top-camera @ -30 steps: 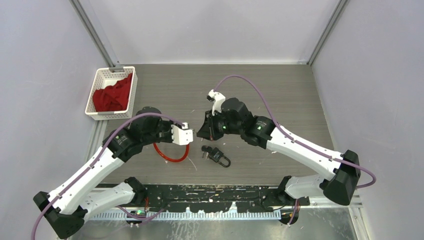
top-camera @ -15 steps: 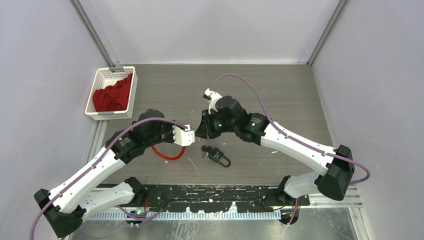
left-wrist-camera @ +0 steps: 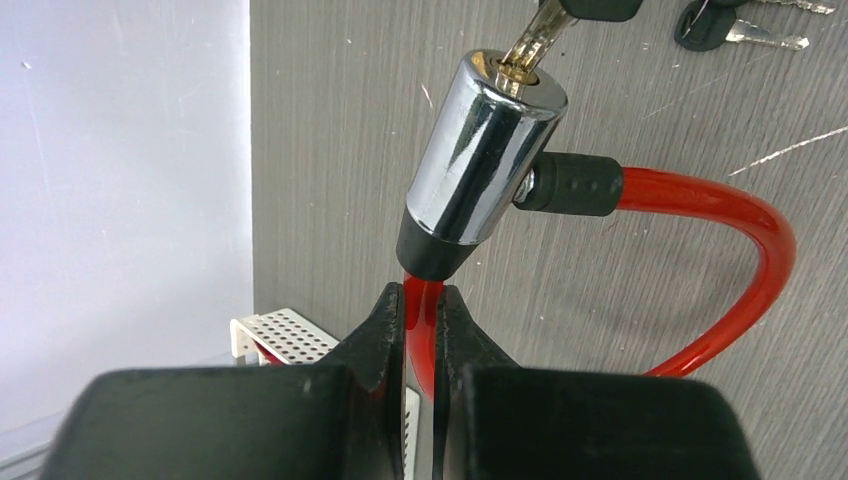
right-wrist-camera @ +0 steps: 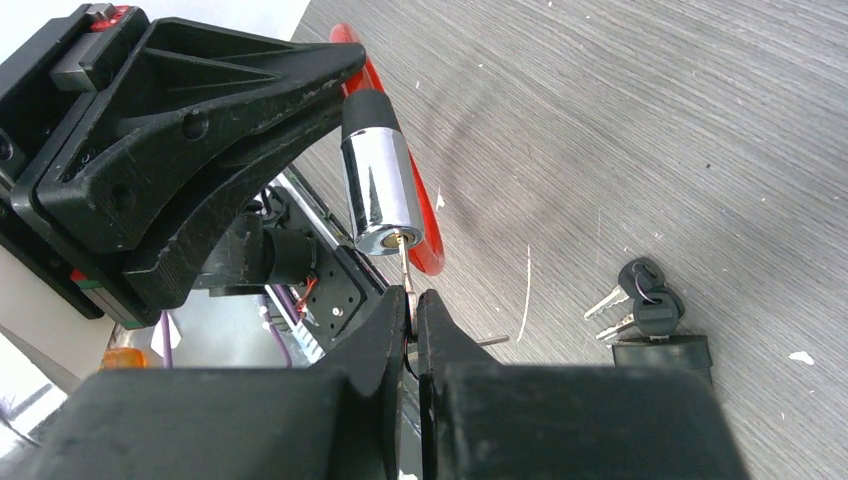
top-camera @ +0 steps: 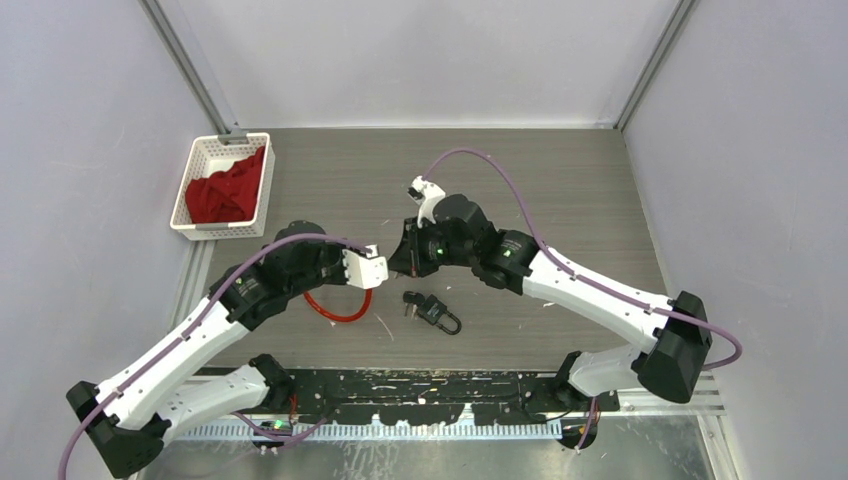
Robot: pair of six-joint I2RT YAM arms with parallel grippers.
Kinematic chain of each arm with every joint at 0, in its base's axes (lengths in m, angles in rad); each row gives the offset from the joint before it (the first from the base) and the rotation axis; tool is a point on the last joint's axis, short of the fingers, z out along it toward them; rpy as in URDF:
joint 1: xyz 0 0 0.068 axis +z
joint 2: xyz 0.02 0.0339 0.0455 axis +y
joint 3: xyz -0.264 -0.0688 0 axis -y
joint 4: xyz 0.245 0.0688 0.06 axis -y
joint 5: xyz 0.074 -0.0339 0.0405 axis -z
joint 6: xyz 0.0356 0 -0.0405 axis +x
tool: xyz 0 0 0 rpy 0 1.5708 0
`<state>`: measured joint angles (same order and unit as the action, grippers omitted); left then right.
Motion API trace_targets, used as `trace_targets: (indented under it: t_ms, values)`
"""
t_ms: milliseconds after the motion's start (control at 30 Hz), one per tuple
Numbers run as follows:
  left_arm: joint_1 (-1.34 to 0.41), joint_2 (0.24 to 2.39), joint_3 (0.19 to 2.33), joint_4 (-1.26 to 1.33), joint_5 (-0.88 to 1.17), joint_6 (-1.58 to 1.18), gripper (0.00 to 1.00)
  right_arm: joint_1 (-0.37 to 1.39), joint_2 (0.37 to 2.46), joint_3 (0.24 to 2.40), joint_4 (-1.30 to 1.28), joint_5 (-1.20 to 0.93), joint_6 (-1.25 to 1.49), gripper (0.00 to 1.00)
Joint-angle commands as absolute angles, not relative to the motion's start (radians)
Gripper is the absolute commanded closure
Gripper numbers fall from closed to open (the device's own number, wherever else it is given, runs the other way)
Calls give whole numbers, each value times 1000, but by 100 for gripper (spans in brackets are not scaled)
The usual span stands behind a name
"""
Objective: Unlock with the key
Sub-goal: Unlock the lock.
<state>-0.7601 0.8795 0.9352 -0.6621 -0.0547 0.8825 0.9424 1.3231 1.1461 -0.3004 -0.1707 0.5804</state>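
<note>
A red cable lock (left-wrist-camera: 740, 240) is clamped by the closed left pincer (left-wrist-camera: 422, 300) just below its chrome cylinder (left-wrist-camera: 482, 150). A silver key (right-wrist-camera: 403, 262), tip in the keyhole, is pinched by the closed right pincer (right-wrist-camera: 412, 300). A black padlock (top-camera: 440, 315) is laid on the grey counter (top-camera: 560, 180) at their 5 o'clock.

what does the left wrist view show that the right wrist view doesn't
Left wrist only: a corner of the white basket. Right wrist only: the right end effector pinching the key, and the black padlock on the table. Both: the left end effector clamped on the red cable just below the chrome lock cylinder with the key at its keyhole, plus the spare keys.
</note>
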Motion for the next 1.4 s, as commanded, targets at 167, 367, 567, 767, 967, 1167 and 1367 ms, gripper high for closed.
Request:
trace_targets:
  t_ms: [167, 367, 567, 767, 967, 1167, 1367]
  values:
    - [-823, 855, 930, -420, 167, 898, 100, 964, 1391, 1232, -117, -179, 610, 99]
    - [-832, 865, 911, -386, 161, 917, 100, 971, 1413, 1260, -97, -201, 592, 99]
    - [-850, 876, 906, -282, 83, 876, 100, 971, 1402, 1203, 9, -159, 671, 99]
    - [-855, 861, 883, -290, 120, 919, 100, 970, 1424, 1238, -46, -192, 643, 99]
    - [-861, 831, 841, -297, 153, 997, 100, 971, 1427, 1254, -110, -219, 615, 99]
    - [-864, 780, 794, -327, 167, 1115, 100, 968, 1410, 1275, -216, -203, 594, 99]
    - [-882, 795, 801, -324, 128, 1093, 100, 969, 1449, 1295, -219, -205, 618, 99]
